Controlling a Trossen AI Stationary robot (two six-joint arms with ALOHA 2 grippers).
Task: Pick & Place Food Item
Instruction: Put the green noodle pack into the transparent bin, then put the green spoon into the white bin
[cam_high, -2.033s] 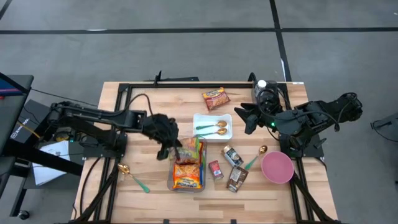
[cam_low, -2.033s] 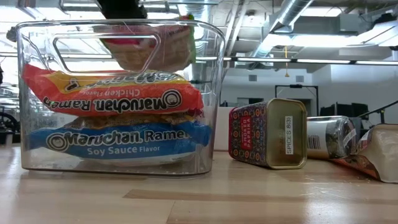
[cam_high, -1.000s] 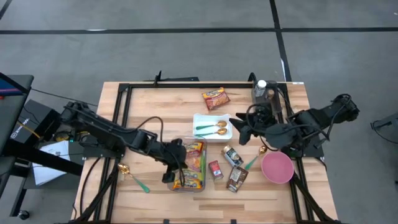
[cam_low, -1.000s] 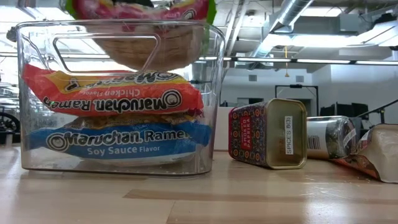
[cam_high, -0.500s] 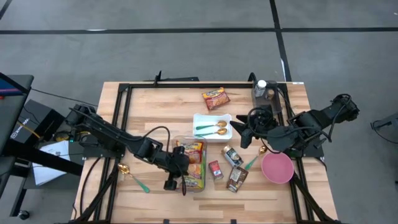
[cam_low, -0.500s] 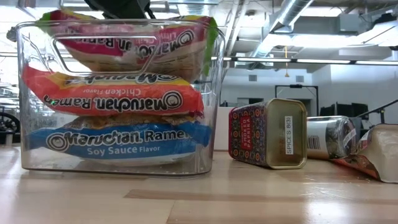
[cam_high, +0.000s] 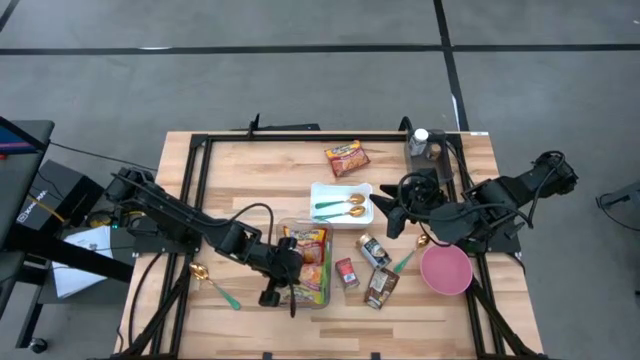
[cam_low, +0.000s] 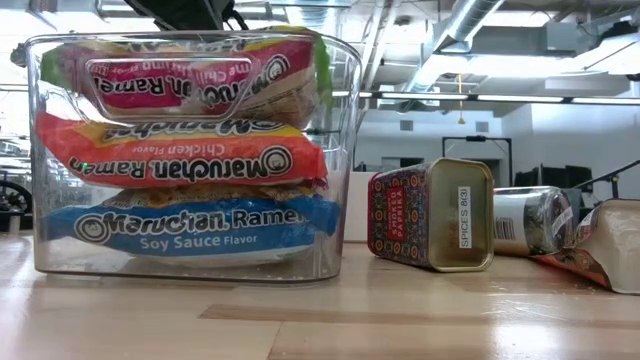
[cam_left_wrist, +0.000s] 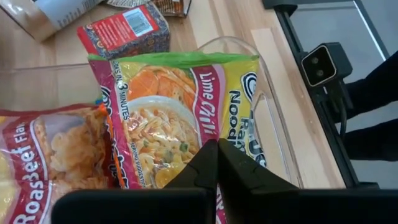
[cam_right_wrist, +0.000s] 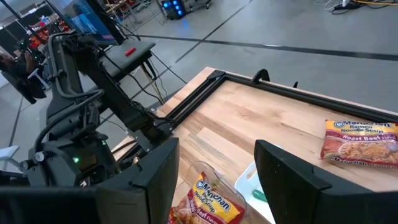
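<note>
Left gripper (cam_left_wrist: 217, 163) pinching lime ramen packet (cam_left_wrist: 180, 118) in clear bin (cam_low: 340, 150), right gripper (cam_right_wrist: 214, 168) spread (aloft).

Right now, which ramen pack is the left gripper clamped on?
The lime chili ramen pack, top of the stack in the clear bin. The left gripper is shut on its edge; the chicken pack and soy sauce pack lie beneath, untouched.

bin (cam_high: 322, 262) packed; spice tin (cam_high: 346, 273) beside

Pink bowl (cam_high: 445, 270), spoons, spice tin (cam_low: 430, 214)
</note>
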